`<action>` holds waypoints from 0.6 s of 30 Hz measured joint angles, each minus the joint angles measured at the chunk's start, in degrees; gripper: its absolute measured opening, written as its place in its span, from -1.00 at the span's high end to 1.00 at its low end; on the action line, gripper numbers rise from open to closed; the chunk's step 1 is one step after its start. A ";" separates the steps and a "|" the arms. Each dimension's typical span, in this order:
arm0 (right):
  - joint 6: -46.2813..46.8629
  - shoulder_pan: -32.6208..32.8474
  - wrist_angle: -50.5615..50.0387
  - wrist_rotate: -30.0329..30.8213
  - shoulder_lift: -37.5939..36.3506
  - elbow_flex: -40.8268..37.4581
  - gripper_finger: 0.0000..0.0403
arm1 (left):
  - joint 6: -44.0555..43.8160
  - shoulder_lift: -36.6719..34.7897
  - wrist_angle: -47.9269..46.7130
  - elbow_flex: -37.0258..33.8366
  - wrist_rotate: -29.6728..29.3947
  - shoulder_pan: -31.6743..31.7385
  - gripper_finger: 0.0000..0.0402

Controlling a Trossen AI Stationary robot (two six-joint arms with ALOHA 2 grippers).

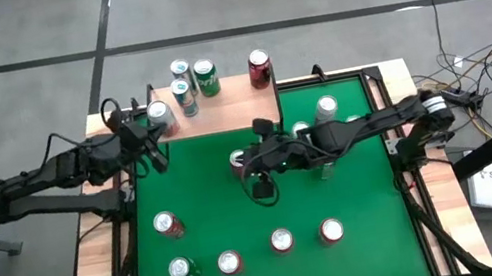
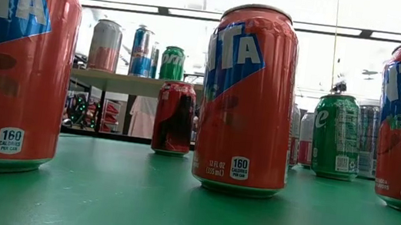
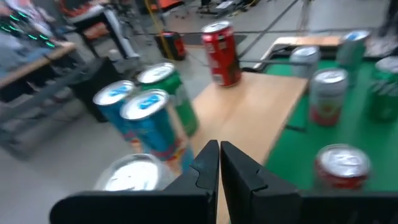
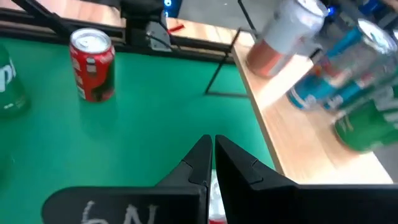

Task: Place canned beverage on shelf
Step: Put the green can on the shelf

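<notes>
High view: shelf at the green table's far left corner carries five cans, dark red can at its right end; left gripper pressed together, empty, just beside silver can. Right gripper pressed together above the table centre. Low view: orange Fanta cans in front, shelf behind. Left wrist view: closed fingers, blue cans. Right wrist view: closed fingers, red can.
</notes>
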 joint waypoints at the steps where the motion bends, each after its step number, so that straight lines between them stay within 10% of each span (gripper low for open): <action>1: 0.60 0.00 -0.12 0.06 -0.85 -1.06 0.94 | 0.97 -0.02 0.02 0.00 -1.41 0.09 1.00; 7: 1.12 0.02 -0.26 0.23 -3.78 -3.51 0.94 | 13.00 0.64 2.71 0.24 -10.23 4.04 1.00; 18: 0.04 0.02 -0.53 0.15 -3.86 -4.76 0.94 | 16.75 2.67 -3.05 1.85 -2.92 14.58 1.00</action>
